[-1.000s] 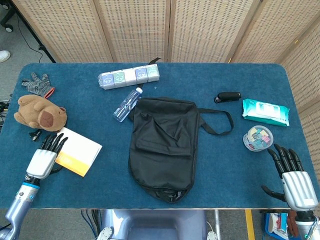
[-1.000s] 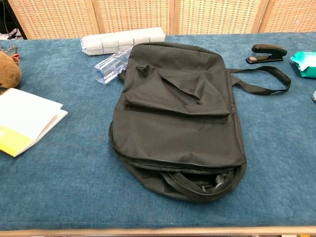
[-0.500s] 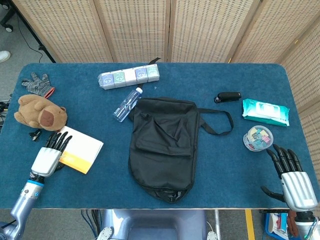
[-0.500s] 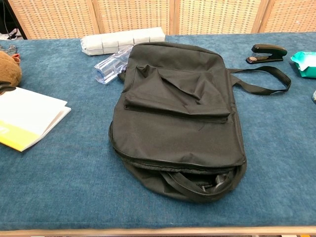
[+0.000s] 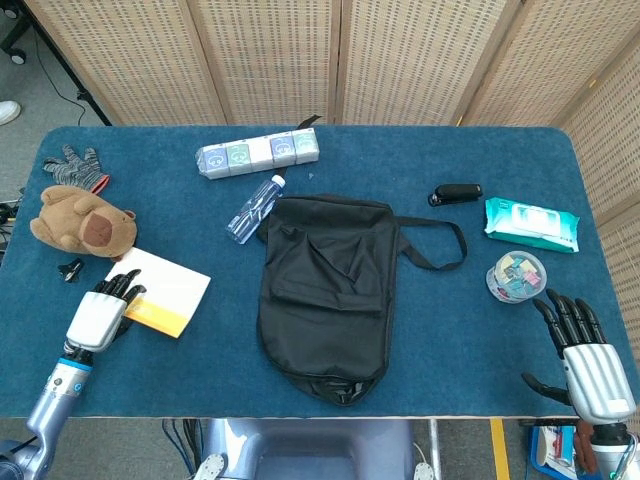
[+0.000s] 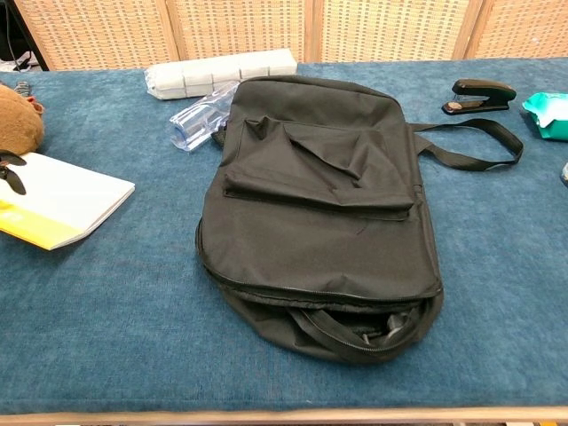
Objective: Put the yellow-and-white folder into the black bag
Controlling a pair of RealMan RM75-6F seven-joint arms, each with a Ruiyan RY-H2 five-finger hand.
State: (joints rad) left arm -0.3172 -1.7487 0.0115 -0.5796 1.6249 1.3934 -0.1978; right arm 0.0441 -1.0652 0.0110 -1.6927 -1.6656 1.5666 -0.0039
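The yellow-and-white folder (image 5: 168,289) lies flat at the front left of the table, also in the chest view as the folder (image 6: 67,200). My left hand (image 5: 99,316) lies at its left edge, fingers half curled and fingertips resting on the cover, closing on the edge. The black bag (image 5: 330,290) lies flat in the middle, its unzipped mouth (image 6: 355,333) facing the front edge and its strap (image 5: 440,245) trailing right. My right hand (image 5: 587,360) hovers open at the front right corner, far from both.
A brown plush toy (image 5: 82,223), a glove (image 5: 75,166) and a small black clip (image 5: 70,268) lie behind the folder. A row of white boxes (image 5: 258,153) and a plastic bottle (image 5: 255,209) lie behind the bag. A stapler (image 5: 456,193), a wipes pack (image 5: 531,223) and a clip tub (image 5: 516,276) are at the right.
The folder has slid to the right and turned a little, with my left hand following at its left edge. The plush toy shifted slightly. The right hand has not moved.
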